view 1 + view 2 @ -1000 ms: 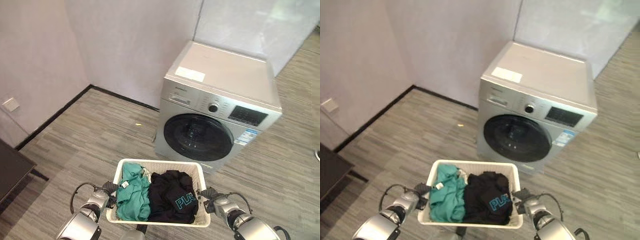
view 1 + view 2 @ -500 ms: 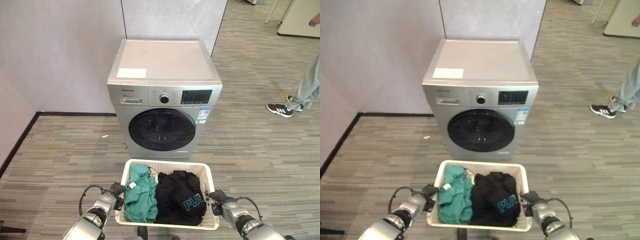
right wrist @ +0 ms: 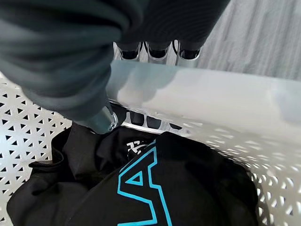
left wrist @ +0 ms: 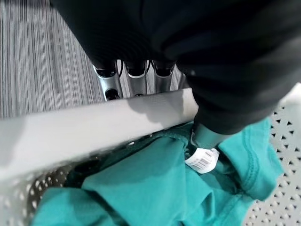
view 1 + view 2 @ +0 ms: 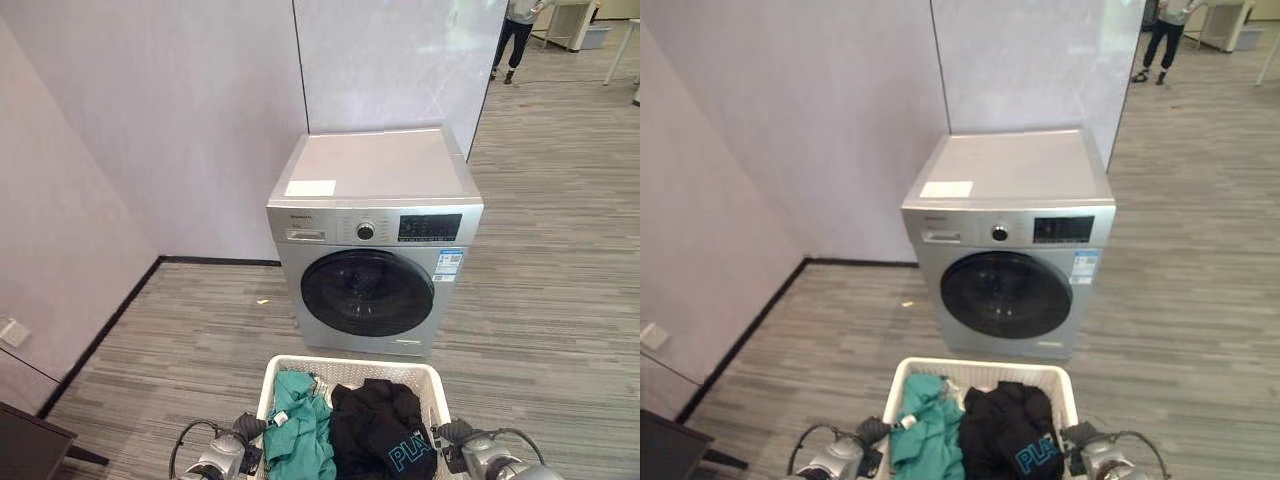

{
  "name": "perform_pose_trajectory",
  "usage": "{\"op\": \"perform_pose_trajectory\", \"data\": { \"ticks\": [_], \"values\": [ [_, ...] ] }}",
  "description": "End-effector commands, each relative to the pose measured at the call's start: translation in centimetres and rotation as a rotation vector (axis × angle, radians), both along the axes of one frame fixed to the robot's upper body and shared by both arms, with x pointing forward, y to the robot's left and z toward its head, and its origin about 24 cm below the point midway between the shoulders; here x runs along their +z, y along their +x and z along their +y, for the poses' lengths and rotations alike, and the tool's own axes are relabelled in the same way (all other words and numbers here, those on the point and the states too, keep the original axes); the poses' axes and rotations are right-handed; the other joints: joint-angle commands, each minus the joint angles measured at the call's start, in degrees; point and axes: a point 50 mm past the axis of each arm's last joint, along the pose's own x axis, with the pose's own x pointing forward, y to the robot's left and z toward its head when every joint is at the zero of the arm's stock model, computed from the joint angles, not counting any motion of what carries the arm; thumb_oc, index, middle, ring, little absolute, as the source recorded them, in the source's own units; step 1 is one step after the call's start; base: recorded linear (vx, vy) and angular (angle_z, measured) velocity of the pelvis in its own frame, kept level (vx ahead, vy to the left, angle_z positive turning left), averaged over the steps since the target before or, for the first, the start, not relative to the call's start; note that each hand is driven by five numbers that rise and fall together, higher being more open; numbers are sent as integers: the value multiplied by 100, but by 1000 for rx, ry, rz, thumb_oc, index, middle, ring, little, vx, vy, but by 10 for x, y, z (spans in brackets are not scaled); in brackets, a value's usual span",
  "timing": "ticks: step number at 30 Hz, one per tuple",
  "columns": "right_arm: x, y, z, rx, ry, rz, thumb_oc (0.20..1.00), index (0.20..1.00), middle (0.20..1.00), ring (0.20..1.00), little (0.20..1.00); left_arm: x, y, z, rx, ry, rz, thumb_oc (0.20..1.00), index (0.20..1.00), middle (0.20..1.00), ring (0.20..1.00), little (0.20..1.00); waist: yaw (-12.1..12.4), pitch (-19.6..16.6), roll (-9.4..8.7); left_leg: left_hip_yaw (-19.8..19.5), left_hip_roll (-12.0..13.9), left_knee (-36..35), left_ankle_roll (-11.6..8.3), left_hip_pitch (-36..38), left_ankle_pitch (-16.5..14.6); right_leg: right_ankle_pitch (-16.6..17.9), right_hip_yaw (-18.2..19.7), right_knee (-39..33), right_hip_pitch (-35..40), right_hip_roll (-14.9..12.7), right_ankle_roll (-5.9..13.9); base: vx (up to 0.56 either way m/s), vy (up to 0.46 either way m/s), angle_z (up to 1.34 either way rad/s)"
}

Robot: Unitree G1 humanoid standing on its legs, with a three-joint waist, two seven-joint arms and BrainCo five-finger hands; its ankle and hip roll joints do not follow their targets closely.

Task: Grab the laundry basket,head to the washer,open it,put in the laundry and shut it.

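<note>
A white perforated laundry basket (image 5: 350,371) hangs in front of me, carried between both hands. It holds a teal garment (image 5: 303,435) on its left side and a black garment with teal letters (image 5: 385,437) on its right side. My left hand (image 5: 235,453) is shut on the basket's left rim (image 4: 94,125), fingers under it and thumb inside. My right hand (image 5: 462,449) is shut on the right rim (image 3: 197,96) the same way. Ahead stands the silver front-loading washer (image 5: 375,240), its dark round door (image 5: 367,292) shut.
Pale walls meet in a corner behind and left of the washer. A dark piece of furniture (image 5: 25,445) sits at the lower left. A person (image 5: 518,30) stands far back on the right. Grey plank floor (image 5: 545,300) lies open right of the washer.
The whole picture has shifted, so the camera has moved; the washer now sits a little further off and to the right. Both hands still hold the basket's rims.
</note>
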Motion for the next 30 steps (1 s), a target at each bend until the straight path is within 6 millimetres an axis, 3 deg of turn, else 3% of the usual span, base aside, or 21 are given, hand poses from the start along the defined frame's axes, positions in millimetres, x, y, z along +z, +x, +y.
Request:
{"op": "perform_pose_trajectory", "data": {
  "ticks": [1, 3, 6, 9, 10, 13, 15, 17, 23, 28, 30],
  "values": [
    [10, 23, 0, 0, 60, -45, 200, 200, 200, 200, 200, -3, -4, -2, -77, -19, 89, 200, 200, 200, 200, 200, 313, 14, -349, -747, -423, 319, 53, -174, -435, -255, -562, 91, -221, -141, 341, 0, 0, 0],
    [17, 40, 5, 23, 80, -92, 200, 200, 200, 200, 200, 0, 3, 2, -90, -6, 75, 200, 200, 200, 200, 200, 325, 1, -359, -752, -425, 297, 52, -151, -431, -252, -577, 82, -199, -157, 348, 0, 0, 0],
    [45, 93, 25, 126, 116, -228, 200, 200, 200, 200, 200, 11, 24, 19, -102, 35, 21, 200, 200, 200, 200, 200, 349, -28, -364, -709, -427, 229, 56, -123, -415, -241, -564, 105, -212, -179, 374, -9, 21, 0],
    [63, 123, 47, 223, 128, -287, 200, 200, 200, 200, 200, 21, 40, 33, -99, 66, -14, 200, 200, 200, 200, 200, 410, -51, -346, -693, -436, 165, 59, -104, -386, -244, -576, 154, -243, -194, 391, -9, 27, 0],
    [64, 123, 48, 223, 128, -288, 200, 200, 200, 200, 200, 21, 40, 33, -99, 67, -14, 200, 200, 200, 200, 200, 408, -47, -347, -692, -436, 164, 59, -101, -385, -245, -576, 154, -242, -195, 391, -11, 38, 1],
    [99, 163, 99, 401, 186, -408, 200, 200, 200, 200, 200, 37, 56, 63, -55, 109, -66, 200, 200, 200, 200, 200, 448, -51, -339, -603, -440, 140, 79, -91, -380, -234, -542, 267, -321, -234, 429, -15, 54, 1],
    [105, 169, 109, 439, 191, -425, 200, 200, 200, 200, 200, 40, 58, 69, -45, 118, -76, 200, 200, 200, 200, 200, 452, -46, -341, -588, -445, 137, 87, -91, -384, -230, -525, 301, -343, -240, 433, -6, 15, -1],
    [131, 186, 139, 569, 215, -488, 200, 200, 200, 200, 200, 51, 60, 95, -3, 152, -94, 200, 200, 200, 200, 200, 478, -45, -354, -533, -447, 137, 115, -94, -400, -225, -466, 405, -412, -263, 451, -17, 59, -3],
    [177, 207, 191, 770, 242, -581, 200, 200, 200, 200, 200, 67, 55, 134, 55, 208, -110, 200, 200, 200, 200, 200, 647, -50, -441, -485, -477, 231, 180, -90, -490, -233, -448, 661, -525, -343, 524, -7, 55, -5],
    [205, 218, 209, 821, 234, -635, 200, 200, 200, 200, 200, 80, 60, 151, 35, 254, -120, 200, 200, 200, 200, 200, 837, -73, -511, -515, -520, 356, 227, -76, -585, -275, -525, 833, -547, -422, 580, 18, 49, -6],
    [226, 229, 213, 811, 211, -677, 200, 200, 200, 200, 200, 104, 83, 162, 4, 313, -175, 200, 200, 200, 200, 200, 983, -89, -542, -583, -560, 475, 271, -66, -666, -304, -643, 1062, -564, -481, 646, 32, 84, -2]
  ]
}}
